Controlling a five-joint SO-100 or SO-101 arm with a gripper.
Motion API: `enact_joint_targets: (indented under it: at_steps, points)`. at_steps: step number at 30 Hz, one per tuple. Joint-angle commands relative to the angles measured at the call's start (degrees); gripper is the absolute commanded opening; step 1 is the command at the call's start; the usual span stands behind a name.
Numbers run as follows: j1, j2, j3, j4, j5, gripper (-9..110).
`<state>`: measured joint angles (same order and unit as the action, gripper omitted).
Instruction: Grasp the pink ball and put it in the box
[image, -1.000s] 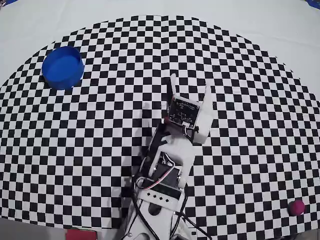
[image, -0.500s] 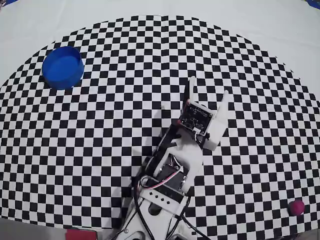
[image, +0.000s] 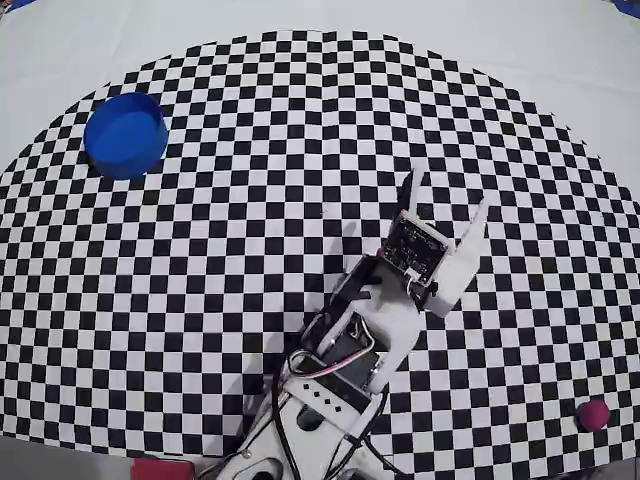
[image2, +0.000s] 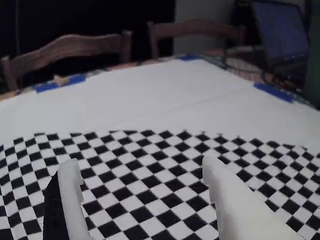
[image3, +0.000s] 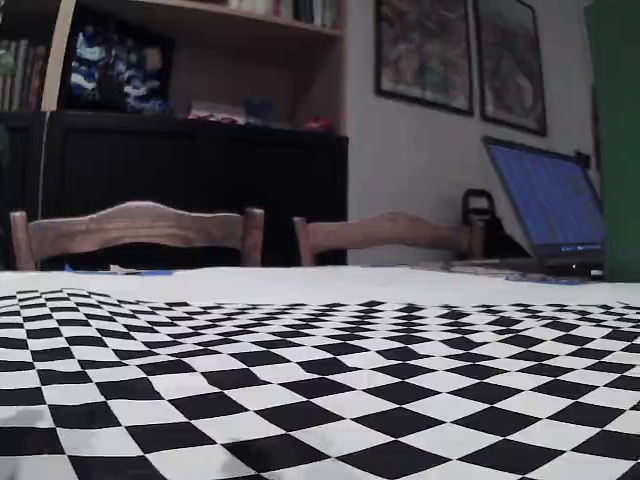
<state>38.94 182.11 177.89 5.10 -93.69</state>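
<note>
Overhead view. A checkered mat (image: 200, 300) of black and white squares, curved along its far edge, lies on a white table (image: 560, 50). The arm (image: 350, 350) rises from the bottom edge and leans up and to the right. Its gripper (image: 445, 198) is spread — two white fingers (image: 405, 190) stand well apart over bare squares, with nothing between them. The ball (image: 594, 414) sits near the bottom right corner, on the mat's edge and well apart from the gripper. The box (image: 125, 134), round and bright blue, stands upright at the upper left of the mat, far from both ball and gripper. A flat pink-red object (image: 160, 468) shows at the bottom edge, left of the arm's base. Bits of blue tape (image: 10, 5) mark the table's top corners.

Wrist view. The two fingers enter from below, one at the left (image2: 72, 200) and one at the right (image2: 235, 200), parted, with only checkered squares in the gap. Beyond the mat runs the plain white table (image2: 165, 100), with strips of blue tape (image2: 272, 92) at its margins. Behind it stand two wooden chair backs (image2: 70, 47) against a dark room; a laptop (image2: 280, 35) sits at the upper right.

Fixed view. A low camera looks across the mat (image3: 300, 400) at table height. Neither arm, ball nor box is in this view. Behind are the two chair backs (image3: 135, 222), a dark cabinet (image3: 190, 180) below a shelf with books (image3: 30, 75), framed pictures (image3: 420, 50) on a pale wall, and — at the right — an open laptop (image3: 545, 200) with a blue screen.
</note>
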Motion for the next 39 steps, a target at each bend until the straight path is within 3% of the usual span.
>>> enact_joint_targets:
  at_steps: [1, 39]
  points:
    - [2.02, -0.09, 0.44, -0.97, -0.18, 28]
    - [25.05, 0.44, 0.44, -1.05, -0.18, 28]
